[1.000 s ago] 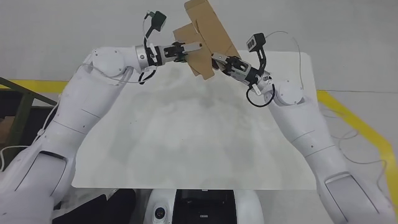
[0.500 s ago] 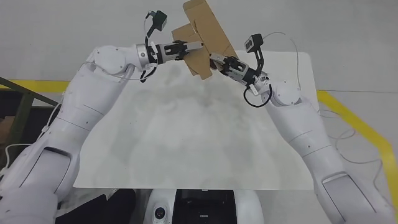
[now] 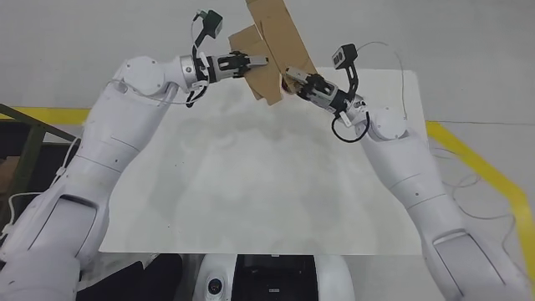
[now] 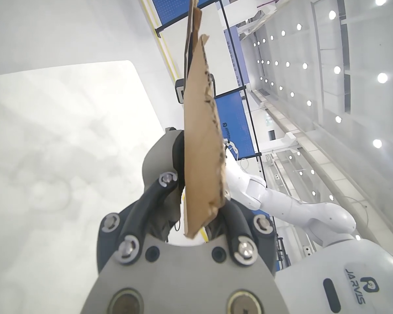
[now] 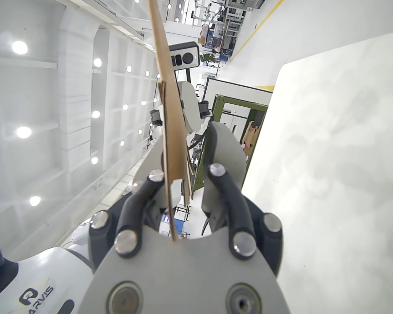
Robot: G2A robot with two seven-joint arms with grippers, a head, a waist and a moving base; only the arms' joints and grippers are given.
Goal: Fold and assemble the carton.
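The carton is a flattened brown cardboard piece held upright in the air over the far edge of the white table. My left gripper is shut on the carton's lower left flap; in the left wrist view the carton stands edge-on between the fingers of the left gripper. My right gripper is at the carton's lower right edge. In the right wrist view the carton leans on one finger of the right gripper, with a gap to the other, so it stands open.
The table surface lies below both arms. A yellow floor line runs along the right side, and a green frame stands at the left. A thin cable loops over the far right corner.
The carton has shifted slightly away from the table. The right gripper has moved a little toward the carton's right edge.
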